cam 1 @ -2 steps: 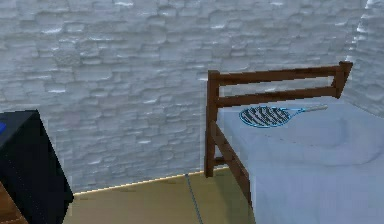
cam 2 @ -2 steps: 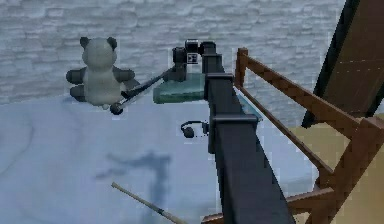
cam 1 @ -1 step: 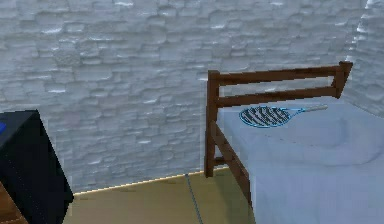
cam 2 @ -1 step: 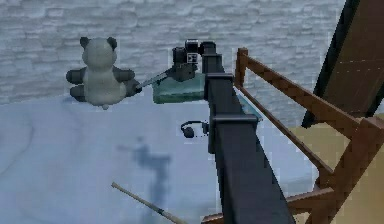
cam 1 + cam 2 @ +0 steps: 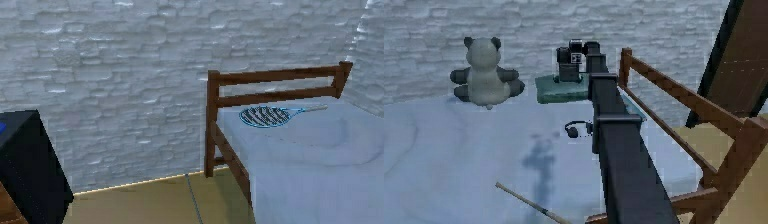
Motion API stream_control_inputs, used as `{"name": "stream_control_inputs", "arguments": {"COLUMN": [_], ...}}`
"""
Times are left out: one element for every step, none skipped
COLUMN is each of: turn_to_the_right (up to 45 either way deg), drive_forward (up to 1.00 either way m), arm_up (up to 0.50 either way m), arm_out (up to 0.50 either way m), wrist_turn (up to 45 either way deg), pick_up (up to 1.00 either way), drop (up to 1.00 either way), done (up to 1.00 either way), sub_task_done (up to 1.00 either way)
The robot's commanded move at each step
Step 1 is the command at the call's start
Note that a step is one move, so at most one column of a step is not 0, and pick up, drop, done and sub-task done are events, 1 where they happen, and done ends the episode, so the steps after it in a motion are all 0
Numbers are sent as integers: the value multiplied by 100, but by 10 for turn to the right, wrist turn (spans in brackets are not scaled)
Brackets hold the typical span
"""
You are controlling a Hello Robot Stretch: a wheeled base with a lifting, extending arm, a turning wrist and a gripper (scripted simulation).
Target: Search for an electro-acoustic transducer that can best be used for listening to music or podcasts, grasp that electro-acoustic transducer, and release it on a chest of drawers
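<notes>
A small dark curved thing (image 5: 576,128) lies on the pale bed cover (image 5: 454,150), just left of my arm's dark bar (image 5: 619,150). The arm reaches out over the bed. At its far end my gripper (image 5: 571,62) stands at a flat teal thing (image 5: 556,92) that lies on the bed, so I cannot tell whether it holds anything.
A black-and-white panda toy (image 5: 484,72) sits on the bed at the arm side view's left. A racket (image 5: 268,116) lies on the bed near the wooden headboard (image 5: 280,78); its handle (image 5: 529,203) and wooden rails (image 5: 684,100) are close to the arm. A dark cabinet (image 5: 30,165) stands by the white brick wall (image 5: 120,80).
</notes>
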Motion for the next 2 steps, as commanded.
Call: {"name": "stream_control_inputs", "arguments": {"turn_to_the_right": [0,0], "drive_forward": [0,0], "arm_up": [0,-26], "arm_out": [0,0], "wrist_turn": [210,0], "pick_up": [0,0], "drop": [0,0], "done": [0,0], "sub_task_done": [0,0]}}
